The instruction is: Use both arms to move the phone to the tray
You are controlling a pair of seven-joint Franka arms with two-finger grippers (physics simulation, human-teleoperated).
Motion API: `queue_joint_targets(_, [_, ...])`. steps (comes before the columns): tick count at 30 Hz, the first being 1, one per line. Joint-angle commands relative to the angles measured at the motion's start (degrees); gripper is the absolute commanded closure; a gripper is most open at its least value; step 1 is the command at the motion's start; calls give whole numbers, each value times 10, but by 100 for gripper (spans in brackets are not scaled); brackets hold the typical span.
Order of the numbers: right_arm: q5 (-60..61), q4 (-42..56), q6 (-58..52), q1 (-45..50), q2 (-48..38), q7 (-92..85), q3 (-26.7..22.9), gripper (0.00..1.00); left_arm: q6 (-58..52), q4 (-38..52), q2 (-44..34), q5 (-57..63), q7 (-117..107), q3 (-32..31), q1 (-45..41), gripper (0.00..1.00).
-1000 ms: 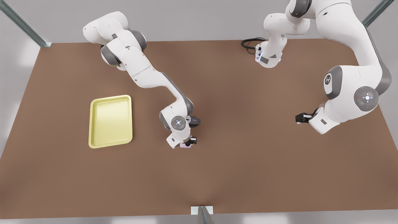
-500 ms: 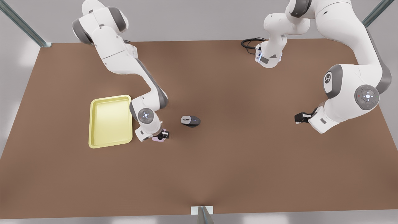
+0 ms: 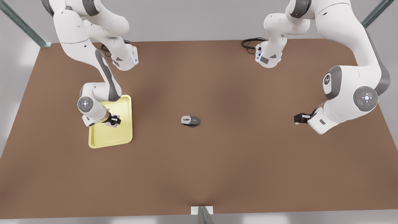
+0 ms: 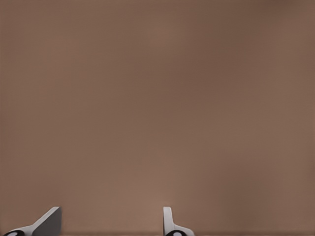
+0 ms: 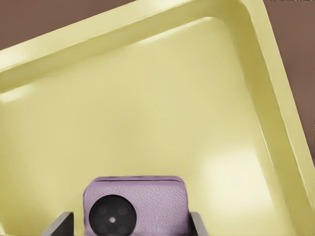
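The brown surface [image 3: 217, 161] carries the yellow tray [image 3: 124, 137]. Above the tray, the right hand [image 3: 114, 120] clamps the pink phone [image 5: 135, 209]. The left hand [image 3: 299, 118] waits well apart, fingers [image 4: 47, 222] spread and empty.

Phone [image 5: 135, 209] lower part cut off between right pincer [image 5: 132, 225] fingers.

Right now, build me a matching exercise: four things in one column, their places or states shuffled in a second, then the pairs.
Column one:
1. phone
2. tray
3. mouse
4. left gripper

Column two:
A. open over bare table, at the front view's right
B. pale yellow, at the front view's left
C. grey, mid-table
D. clamped in the right gripper above the tray

Pairs: 1-D, 2-B, 3-C, 4-A
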Motion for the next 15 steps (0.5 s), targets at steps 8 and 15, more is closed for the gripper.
queue_joint_targets(8, [8,327,-399,8,-70,-277,-4,0,11,1,-8,9,-7,1,-1,0])
queue_joint_targets(15, [0,548,-605,9,-79,-235,-3,0,8,1,-6,10,-7,1,-2,0])
